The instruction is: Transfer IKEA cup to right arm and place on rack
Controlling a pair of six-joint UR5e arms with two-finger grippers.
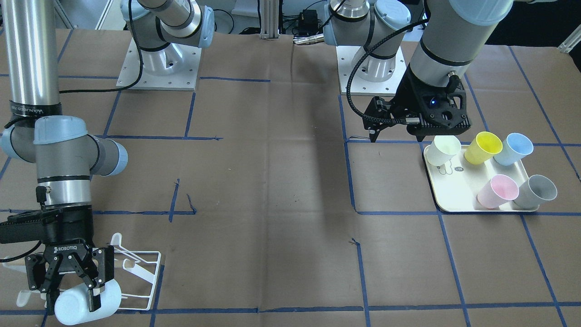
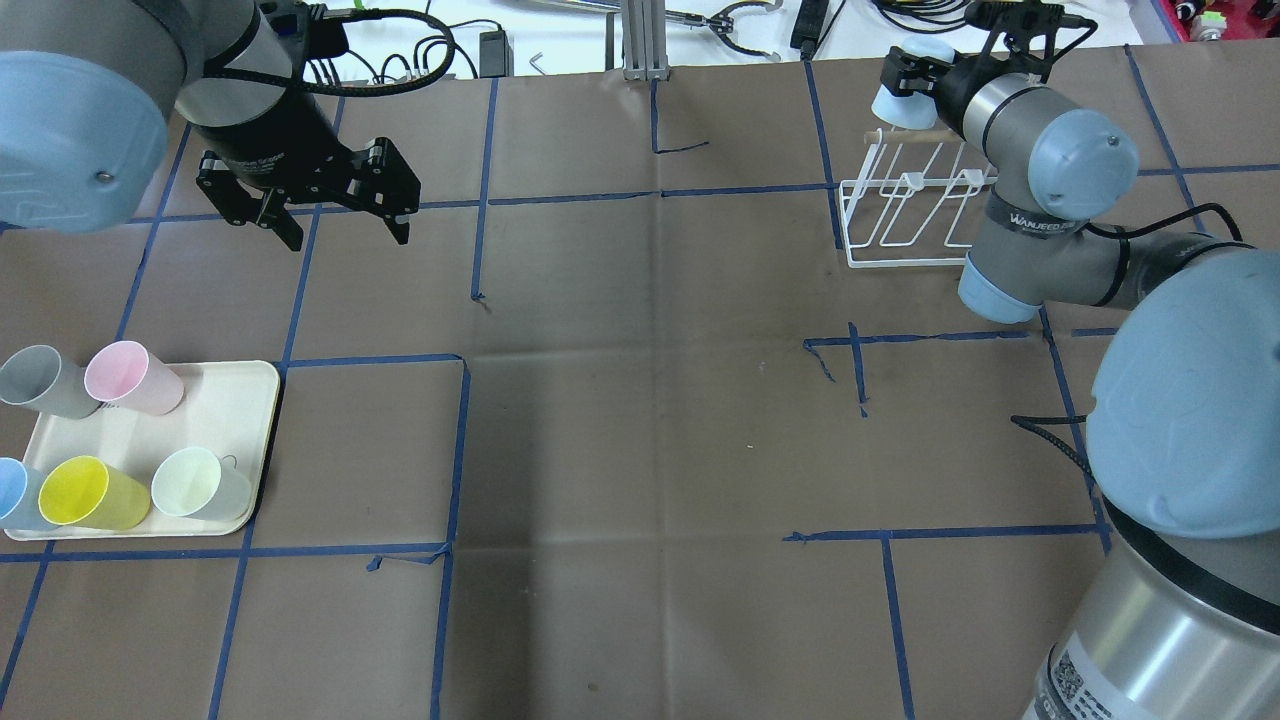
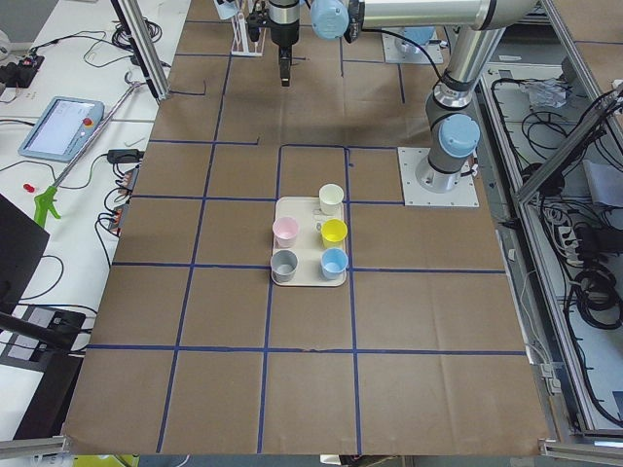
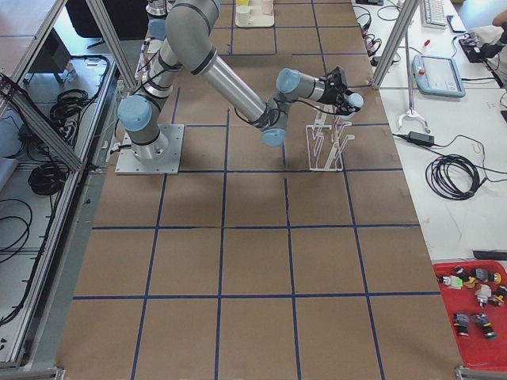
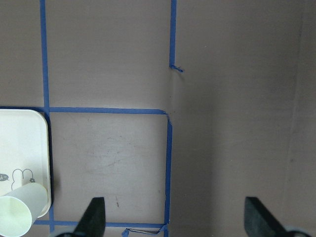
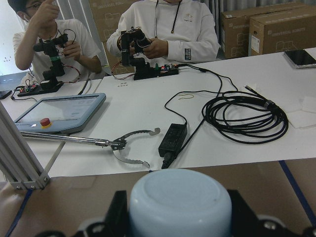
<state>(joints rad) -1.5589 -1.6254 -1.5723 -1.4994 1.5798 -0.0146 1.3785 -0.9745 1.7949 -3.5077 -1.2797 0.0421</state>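
Right gripper [image 1: 75, 297]: fingers clamped on either side of the pale blue IKEA cup [image 1: 79, 309]. The cup is held lying on its side, and its closed base faces the right wrist camera. The cup hangs at the edge of the rack [image 1: 136, 269] farthest from the robot's base, just above the rack's wooden dowel [image 2: 925, 137]. Contact between cup and rack cannot be confirmed. Left gripper [image 2: 350, 240]: fingers spread wide with nothing between them. It hangs above the table well apart from the rack, towards the robot's left. Cream tray [image 2: 250, 400]: lies farther from the rack than the left gripper and carries a grey cup [image 2: 40, 380], pink cup [image 2: 130, 378], blue cup [image 2: 15, 493], yellow cup [image 2: 90, 493] and pale green cup [image 2: 195, 483].
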